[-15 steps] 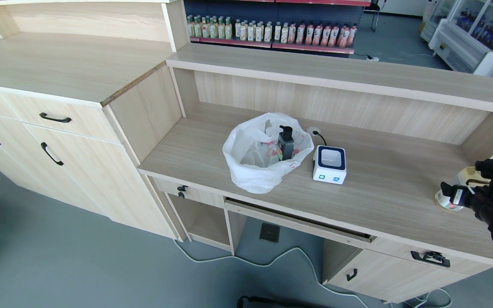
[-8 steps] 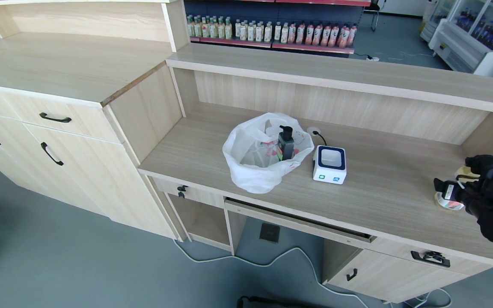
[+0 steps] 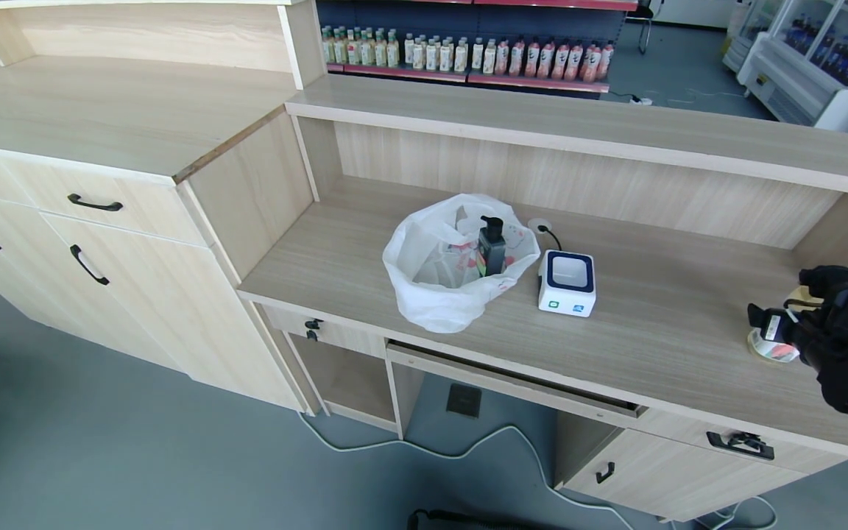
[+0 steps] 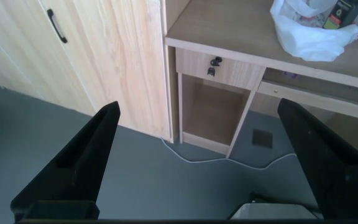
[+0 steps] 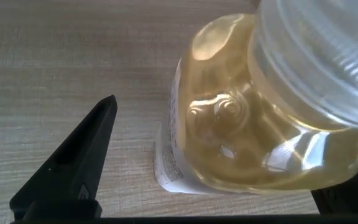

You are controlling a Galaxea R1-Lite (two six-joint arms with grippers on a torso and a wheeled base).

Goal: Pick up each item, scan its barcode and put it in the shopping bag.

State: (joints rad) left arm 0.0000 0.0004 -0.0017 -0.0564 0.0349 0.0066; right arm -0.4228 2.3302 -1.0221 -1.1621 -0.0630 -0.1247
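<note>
A clear bottle of yellowish liquid (image 3: 771, 344) stands at the right end of the wooden counter (image 3: 659, 324). My right gripper (image 3: 785, 302) is open around it, one finger on each side. In the right wrist view the bottle (image 5: 260, 118) sits between the fingers of the right gripper (image 5: 210, 186), with a gap to one finger (image 5: 73, 168). The white shopping bag (image 3: 431, 294) stands mid-counter with a black pump bottle (image 3: 492, 246) inside. Beside it is the white scanner (image 3: 567, 282). My left gripper (image 4: 197, 162) hangs open over the floor, with the bag (image 4: 316, 31) farther off.
A raised back wall and upper shelf (image 3: 578, 125) border the counter's far side. A cable (image 3: 553, 237) runs from the scanner to a hole behind it. Cabinets with black handles (image 3: 89, 265) stand to the left. Bare counter lies between scanner and bottle.
My right gripper has moved a little farther around the bottle, hiding more of it; over the last half second it barely moved. Bag, scanner and left arm are unchanged.
</note>
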